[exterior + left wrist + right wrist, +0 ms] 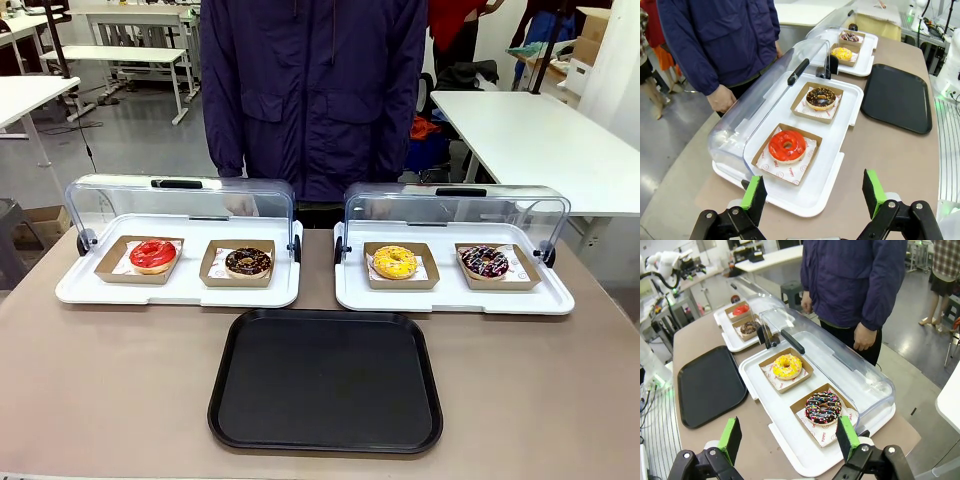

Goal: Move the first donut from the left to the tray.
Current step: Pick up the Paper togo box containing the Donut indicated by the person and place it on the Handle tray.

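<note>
Waiting in its brown cardboard holder, the red-glazed donut (153, 253) sits first from the left in a row of four, on the left white tray (100, 292), whose clear domed lid (180, 205) is swung back toward a person in a dark blue jacket (310, 90) at the far side of the surface (100, 400). The left fingers (754, 192) hang spread wide and empty high up and short of that tray, the donut still well away from them. The right fingers (731, 435) stand equally wide, holding nothing, high up and short of the other white tray (450, 298). The black tray (325, 385) lies bare, nearer the robot. The job appears to be at its opening step, the approach. The next move calls for the left fingers to descend and straddle the holder's sides rather than the soft glaze, clear of the chocolate donut (248, 262) alongside.
</note>
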Robot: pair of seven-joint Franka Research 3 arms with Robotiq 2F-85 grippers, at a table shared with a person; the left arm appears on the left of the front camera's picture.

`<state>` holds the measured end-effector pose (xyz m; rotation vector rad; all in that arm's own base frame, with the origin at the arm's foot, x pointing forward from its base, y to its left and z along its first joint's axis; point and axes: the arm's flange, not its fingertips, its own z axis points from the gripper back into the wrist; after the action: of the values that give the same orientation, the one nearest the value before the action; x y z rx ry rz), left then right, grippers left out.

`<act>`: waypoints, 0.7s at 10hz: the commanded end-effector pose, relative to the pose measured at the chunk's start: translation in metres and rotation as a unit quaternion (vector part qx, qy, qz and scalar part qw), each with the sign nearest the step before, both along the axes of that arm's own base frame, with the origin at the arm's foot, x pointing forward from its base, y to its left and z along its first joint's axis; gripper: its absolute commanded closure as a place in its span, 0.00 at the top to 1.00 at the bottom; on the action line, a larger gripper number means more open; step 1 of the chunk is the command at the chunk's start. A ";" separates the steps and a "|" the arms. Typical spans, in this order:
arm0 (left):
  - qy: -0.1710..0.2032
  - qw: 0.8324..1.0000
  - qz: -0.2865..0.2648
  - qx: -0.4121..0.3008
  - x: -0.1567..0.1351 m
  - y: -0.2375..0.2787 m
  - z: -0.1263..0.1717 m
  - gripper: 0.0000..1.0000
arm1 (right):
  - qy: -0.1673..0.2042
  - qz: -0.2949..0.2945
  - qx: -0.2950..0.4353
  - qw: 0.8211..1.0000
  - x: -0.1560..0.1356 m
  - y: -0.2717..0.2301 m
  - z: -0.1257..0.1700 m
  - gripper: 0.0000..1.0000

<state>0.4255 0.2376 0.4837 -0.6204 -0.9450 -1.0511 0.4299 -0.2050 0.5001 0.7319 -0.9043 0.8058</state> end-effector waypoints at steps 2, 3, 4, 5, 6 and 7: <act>0.001 1.000 -0.003 0.004 -0.001 0.000 0.001 1.00 | -0.004 0.002 0.002 1.000 -0.002 0.003 0.002 1.00; 0.001 1.000 -0.003 0.004 -0.001 0.000 0.001 1.00 | -0.004 0.002 0.002 1.000 -0.002 0.003 0.002 1.00; 0.001 1.000 -0.003 0.004 -0.001 0.000 0.001 1.00 | -0.004 0.002 0.002 1.000 -0.002 0.003 0.002 1.00; 0.001 1.000 -0.003 0.004 -0.001 0.000 0.001 1.00 | -0.004 0.002 0.002 1.000 -0.002 0.003 0.002 1.00; 0.001 1.000 -0.003 0.004 -0.001 0.000 0.001 1.00 | -0.004 0.002 0.002 1.000 -0.002 0.003 0.002 1.00; 0.001 1.000 -0.003 0.004 -0.001 0.000 0.001 1.00 | -0.004 0.002 0.002 1.000 -0.002 0.003 0.002 1.00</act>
<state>0.4255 0.2377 0.4837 -0.6204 -0.9450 -1.0510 0.4299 -0.2050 0.5001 0.7322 -0.9043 0.8059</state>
